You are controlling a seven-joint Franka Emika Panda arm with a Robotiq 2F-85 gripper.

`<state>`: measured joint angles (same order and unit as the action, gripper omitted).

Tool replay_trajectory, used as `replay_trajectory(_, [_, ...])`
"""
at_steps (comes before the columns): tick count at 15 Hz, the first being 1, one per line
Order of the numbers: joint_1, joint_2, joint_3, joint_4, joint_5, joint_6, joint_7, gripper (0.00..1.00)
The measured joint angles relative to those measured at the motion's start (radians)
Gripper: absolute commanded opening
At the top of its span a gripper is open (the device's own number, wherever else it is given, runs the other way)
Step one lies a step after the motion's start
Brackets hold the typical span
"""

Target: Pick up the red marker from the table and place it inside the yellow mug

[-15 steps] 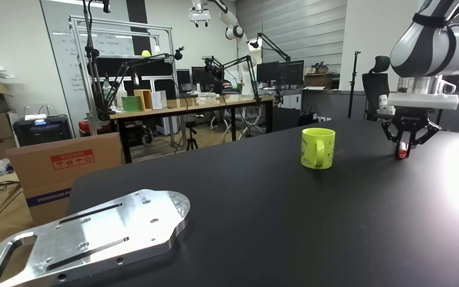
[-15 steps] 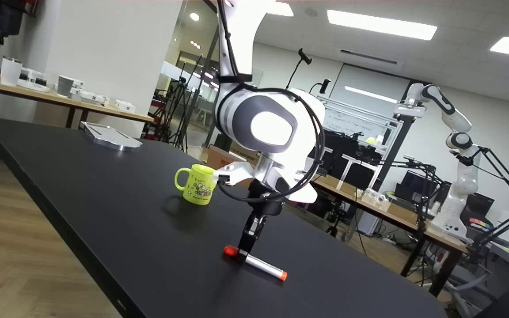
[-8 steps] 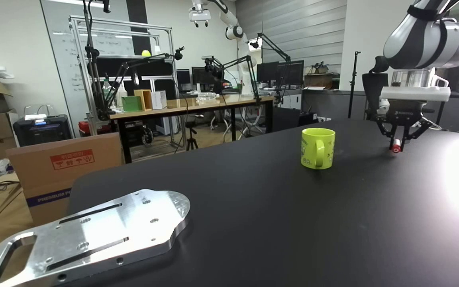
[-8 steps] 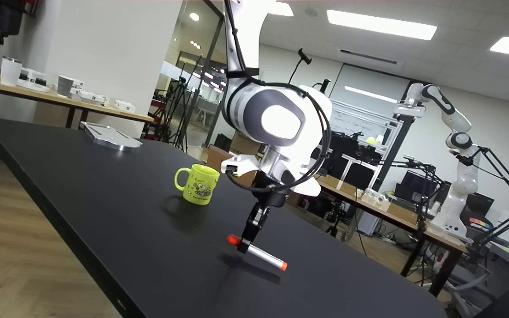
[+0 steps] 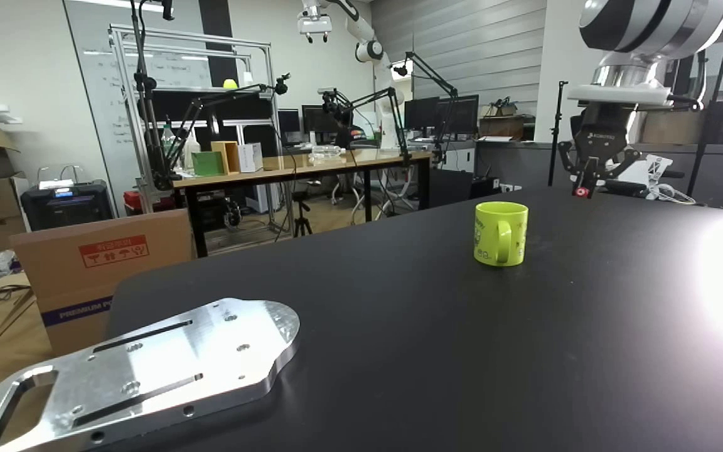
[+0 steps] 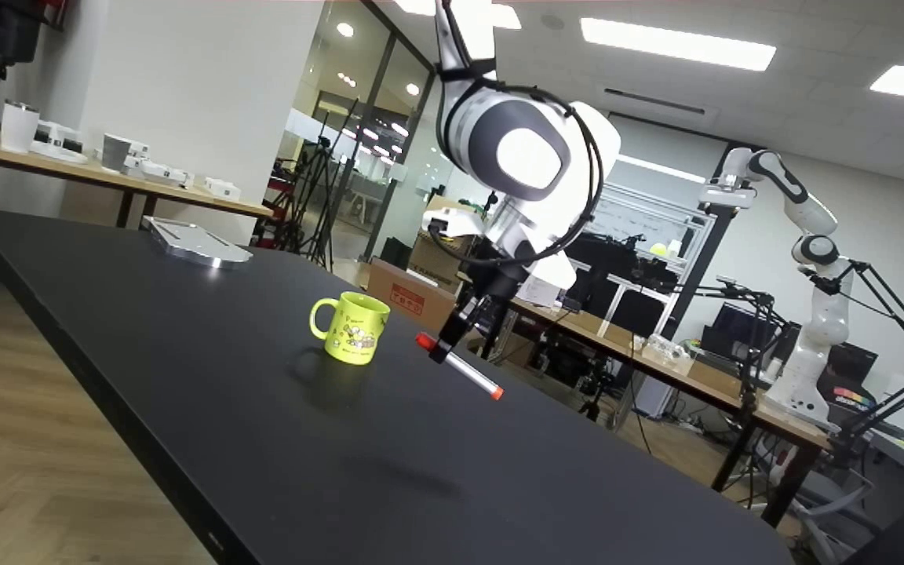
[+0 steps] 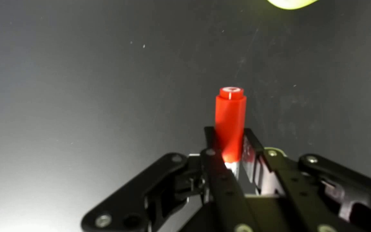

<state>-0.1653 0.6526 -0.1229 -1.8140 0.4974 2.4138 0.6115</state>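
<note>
Where its red ends, the marker (image 6: 465, 369) turns white.

Hard glare, soft shadows

Ceiling panels (image 6: 678, 44) burn white in an exterior view, and highlights bleach the near arm (image 6: 529, 157). In an exterior view, glare whites out the right side of the table (image 5: 399, 351). Faint, soft-edged shadows lie on its top, one beside the yellow mug (image 6: 351, 333). The wrist view is dimmer, brightening toward a pale patch at lower left; the claw (image 7: 229, 141) looks slightly blurred.
</note>
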Motion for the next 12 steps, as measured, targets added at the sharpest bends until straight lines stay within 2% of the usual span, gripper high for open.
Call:
replay_trajectory(8, [0.006,-0.016,0.090,0.117,0.139,-0.177,0.001,0.06])
replay_trajectory(12, [0.010,-0.027,0.110,0.185,0.191,-0.381,0.005,0.06])
